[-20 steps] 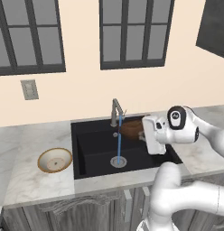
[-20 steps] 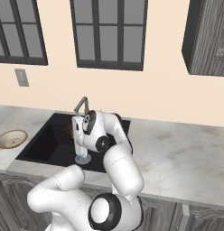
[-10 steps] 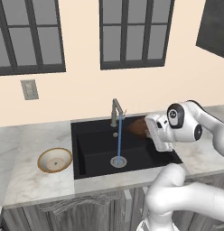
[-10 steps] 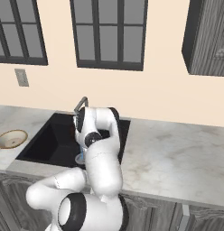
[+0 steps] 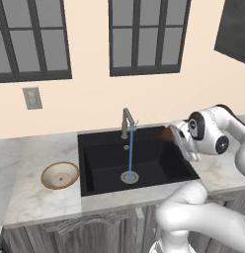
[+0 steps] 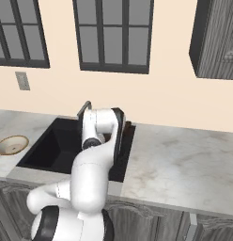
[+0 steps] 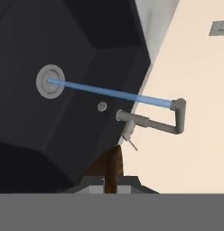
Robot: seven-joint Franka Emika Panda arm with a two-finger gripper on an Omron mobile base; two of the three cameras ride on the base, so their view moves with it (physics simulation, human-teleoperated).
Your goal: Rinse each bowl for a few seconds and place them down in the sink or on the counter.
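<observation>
The dark brown bowl (image 5: pixel 167 133) hangs over the back right corner of the sink (image 5: pixel 102 173), to the right of the tap (image 5: pixel 127 120). My gripper (image 5: pixel 176 136) is shut on its rim. In the hand view the bowl (image 7: pixel 113 168) shows edge-on as a brown strip, pinched by the gripper (image 7: pixel 112 184). A blue stream of water (image 5: pixel 131 155) runs from the tap down to the silver drain (image 5: pixel 129 176), and the bowl is clear of it. The tan-rimmed bowl (image 5: pixel 59 175) sits upright on the counter (image 5: pixel 30 202) left of the sink; in the right base view it (image 6: pixel 11 144) appears at the far left.
The wall with windows stands close behind the tap. A wide stretch of marble counter (image 6: pixel 184 160) lies right of the sink. My own arm (image 6: pixel 97 155) covers much of the basin in the right base view. A wall switch (image 5: pixel 32 98) is above the left counter.
The hand has carried the dark brown bowl to the right, away from the water stream, toward the sink's right back corner. The tan bowl has stayed put.
</observation>
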